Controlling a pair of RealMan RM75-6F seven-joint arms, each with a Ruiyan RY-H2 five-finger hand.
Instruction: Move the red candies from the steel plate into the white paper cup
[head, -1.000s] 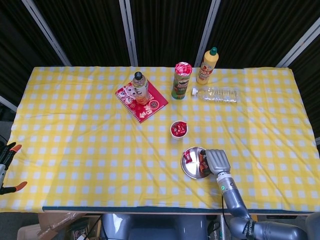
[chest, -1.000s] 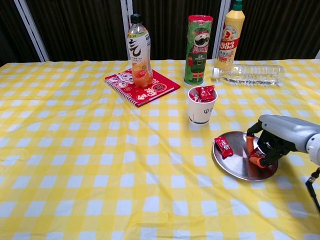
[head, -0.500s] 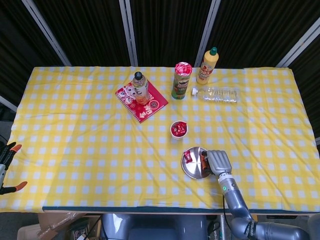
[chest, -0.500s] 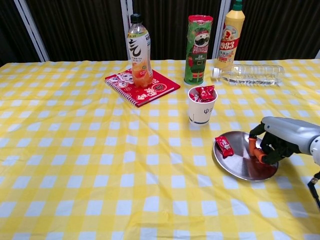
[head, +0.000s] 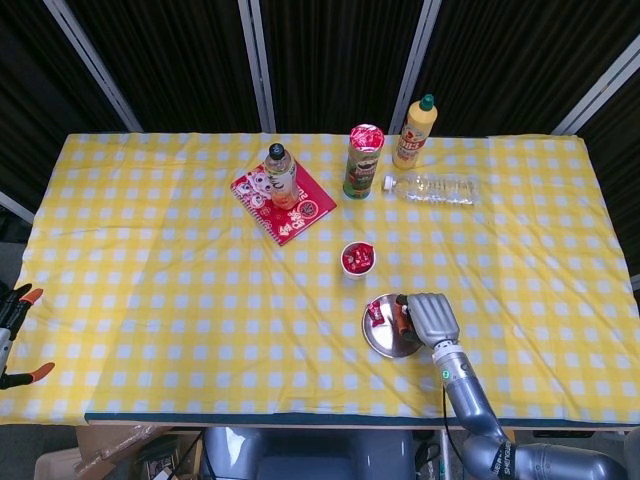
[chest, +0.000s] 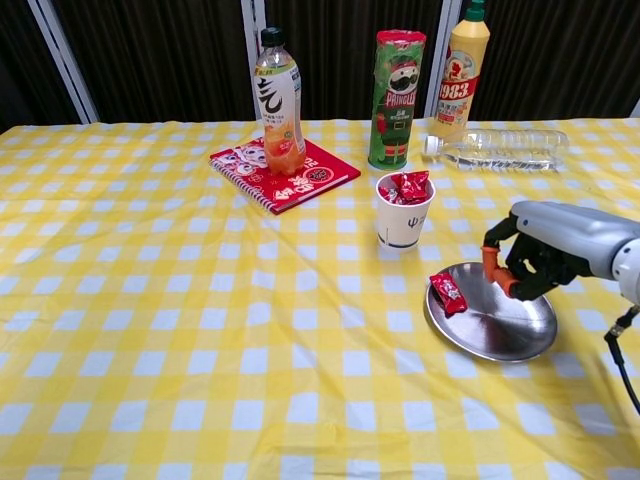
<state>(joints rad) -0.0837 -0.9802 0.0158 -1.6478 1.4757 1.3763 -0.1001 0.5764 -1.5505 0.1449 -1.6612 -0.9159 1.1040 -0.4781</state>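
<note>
The right robot hand (chest: 540, 255) held one red wrapped candy (chest: 492, 270) pinched in its fingers, above the round steel plate (chest: 500, 335). Another red candy (chest: 447, 294) lay on the plate's left rim. The white paper cup (chest: 403, 222) with candies stood near.

Yellow and white checks all over the tablecloth (chest: 150, 330). Shiny silver plate (chest: 500, 335) with a red candy (chest: 447, 294). White cup (chest: 402, 222) full of red candies. Red notebook (chest: 298, 172), orange drink bottle (chest: 279, 102), green chip can (chest: 397, 85), yellow bottle (chest: 462, 72) with green cap, clear bottle (chest: 500, 148). Grey hand (chest: 545, 250).
</note>
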